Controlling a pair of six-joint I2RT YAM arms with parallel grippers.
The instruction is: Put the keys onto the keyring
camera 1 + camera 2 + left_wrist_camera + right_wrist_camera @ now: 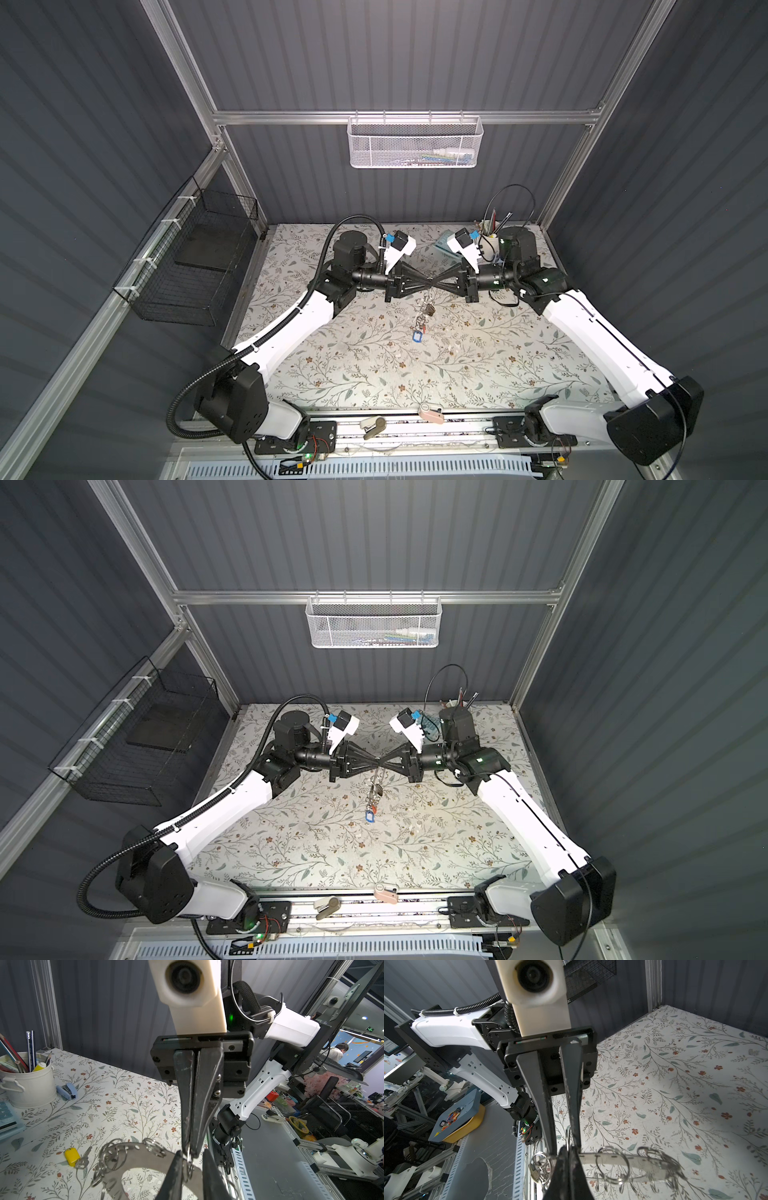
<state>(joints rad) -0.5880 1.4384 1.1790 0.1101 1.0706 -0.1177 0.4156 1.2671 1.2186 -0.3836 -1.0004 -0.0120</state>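
Right gripper clamped on the keyring rim, left gripper tip to tip with it, fingers slightly parted, keys dangling beneath both above floral tabletop, ribbed grey walls all round, white mesh basket high behind.

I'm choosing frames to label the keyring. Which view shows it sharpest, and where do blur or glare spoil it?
Left wrist view: the keyring is sharpest here. Right wrist view: the keyring smears into blur toward its outer loops. In both top views: it is tiny, and glare washes the table along its near edge.
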